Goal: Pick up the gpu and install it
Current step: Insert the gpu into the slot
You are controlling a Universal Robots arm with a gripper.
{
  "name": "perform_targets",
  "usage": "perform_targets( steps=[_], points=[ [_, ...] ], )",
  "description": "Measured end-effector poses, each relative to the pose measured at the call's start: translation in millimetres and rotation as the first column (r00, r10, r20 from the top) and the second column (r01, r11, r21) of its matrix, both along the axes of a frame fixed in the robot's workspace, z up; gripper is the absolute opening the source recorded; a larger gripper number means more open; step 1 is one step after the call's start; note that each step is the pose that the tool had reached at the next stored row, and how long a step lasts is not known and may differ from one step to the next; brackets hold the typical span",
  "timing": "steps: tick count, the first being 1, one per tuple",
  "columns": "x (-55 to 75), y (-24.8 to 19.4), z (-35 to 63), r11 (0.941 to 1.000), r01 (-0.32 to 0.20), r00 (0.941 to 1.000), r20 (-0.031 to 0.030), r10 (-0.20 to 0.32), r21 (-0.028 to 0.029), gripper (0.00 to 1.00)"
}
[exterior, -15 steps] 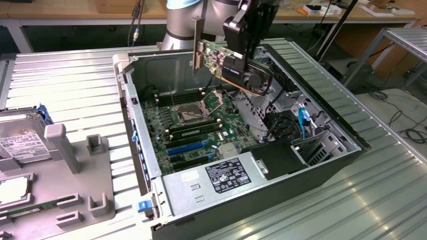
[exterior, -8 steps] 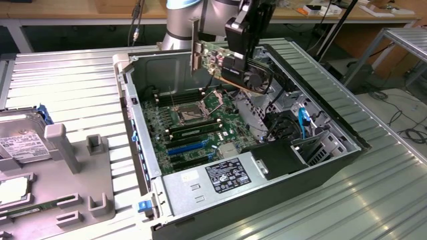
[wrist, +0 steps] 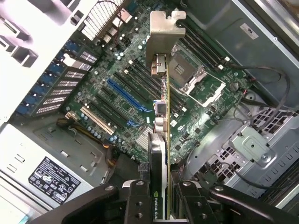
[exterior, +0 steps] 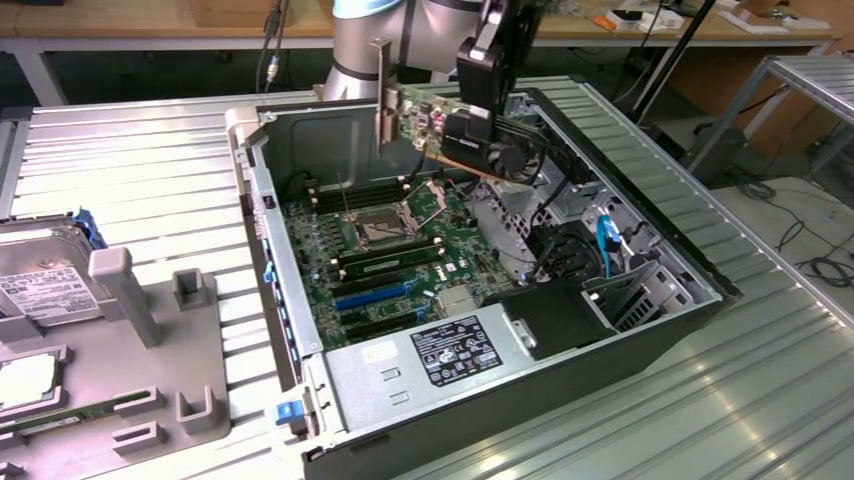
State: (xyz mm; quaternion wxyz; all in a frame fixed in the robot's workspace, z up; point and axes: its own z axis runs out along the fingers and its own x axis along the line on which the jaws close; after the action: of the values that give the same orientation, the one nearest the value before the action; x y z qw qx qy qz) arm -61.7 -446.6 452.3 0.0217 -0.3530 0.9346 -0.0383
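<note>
Nearest the wrist camera, two black fingers [wrist: 135, 198] clamp the gpu [wrist: 161, 154] by its long faces, one on each side. The card is seen edge-on, and its silver end bracket [wrist: 166, 32] points away from the wrist. The gpu is held in the air above the motherboard [wrist: 117, 100] and touches no slot. The blue expansion slot [wrist: 122, 90] lies just to one side of the card's line and the open CPU socket [wrist: 194, 77] to the other.

In the exterior view, the gpu [exterior: 501, 155] hangs tilted over the far part of the open computer case [exterior: 307, 135]. Its round black fan faces the exterior camera, and its bracket [exterior: 384, 95] stands upright toward the case's far wall. The grey robot arm [exterior: 374, 40] rises behind the case at the bench's far edge.

The case lies on its side across the middle of the ribbed metal bench [exterior: 747, 400], open face up. Inside, the motherboard [exterior: 387, 250] covers the floor of the case, and the CPU socket [exterior: 378, 230] lies below and nearer than the held card. The power supply [exterior: 427, 355], with its black label, fills the near end of the case, and a blue cable [exterior: 607, 245] runs along the side at the exterior view's right.

Near the bench's edge at the exterior view's left sits a grey fixture tray [exterior: 147, 330], with a hard drive [exterior: 34, 285] standing in it, well apart from the case.
</note>
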Motion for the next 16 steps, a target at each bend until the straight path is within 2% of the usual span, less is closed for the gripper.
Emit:
perform_targets(
  steps=[7, 11, 16],
  points=[
    [-0.6, 0.0, 0.0, 0.9961, -0.088, 0.9961, 0.0, 0.088, 0.0, 0.27],
    [-1.1, 0.0, 0.0, 0.99, -0.141, 0.99, 0.0, 0.141, 0.0, 0.27],
    [-1.7, 0.0, 0.0, 0.979, -0.204, 0.979, 0.0, 0.204, 0.0, 0.27]
  ],
)
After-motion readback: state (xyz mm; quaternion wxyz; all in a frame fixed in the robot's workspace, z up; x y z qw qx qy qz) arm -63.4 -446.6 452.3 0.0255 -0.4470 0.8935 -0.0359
